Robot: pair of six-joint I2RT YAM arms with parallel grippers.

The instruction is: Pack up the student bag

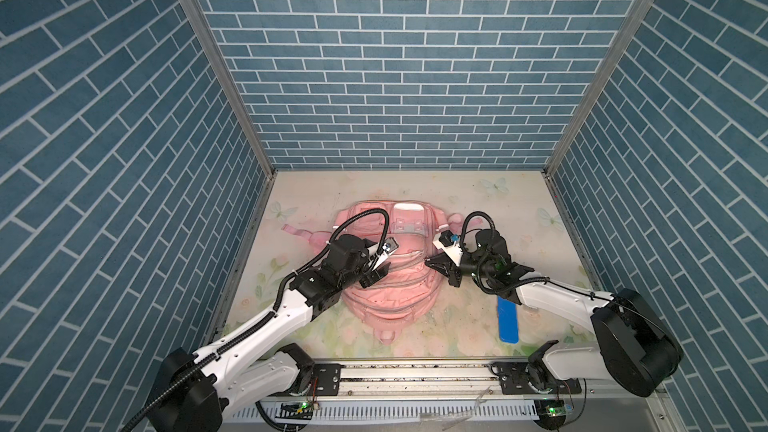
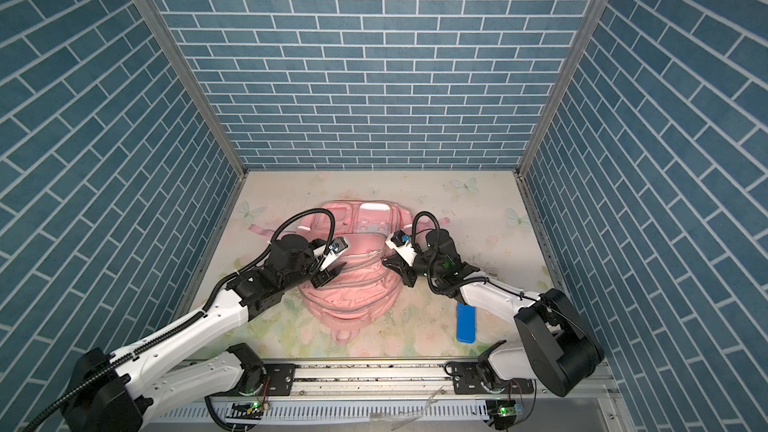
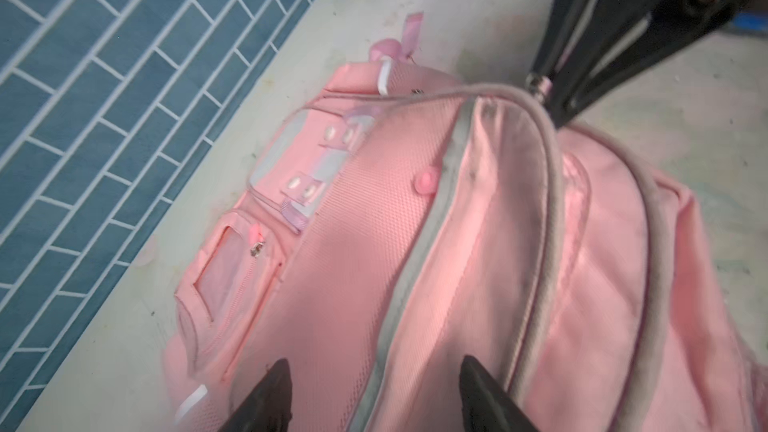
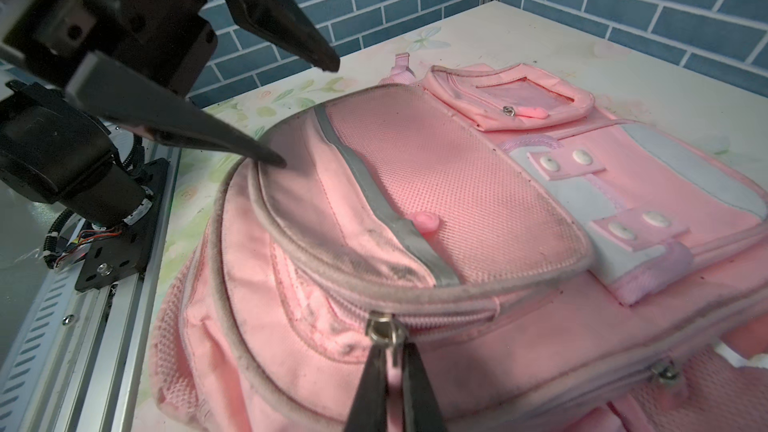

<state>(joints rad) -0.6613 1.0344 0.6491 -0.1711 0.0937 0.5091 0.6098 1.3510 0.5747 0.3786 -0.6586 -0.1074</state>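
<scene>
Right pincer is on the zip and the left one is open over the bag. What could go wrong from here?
1. The right pincer pinches the small zipper pull with its tips only; it could slip off on a tug.
2. The left pincer stands open, holding nothing, so the soft student bag may slide along with the pull.
3. The blue flat case lies close by the right forearm, which might knock it.
</scene>
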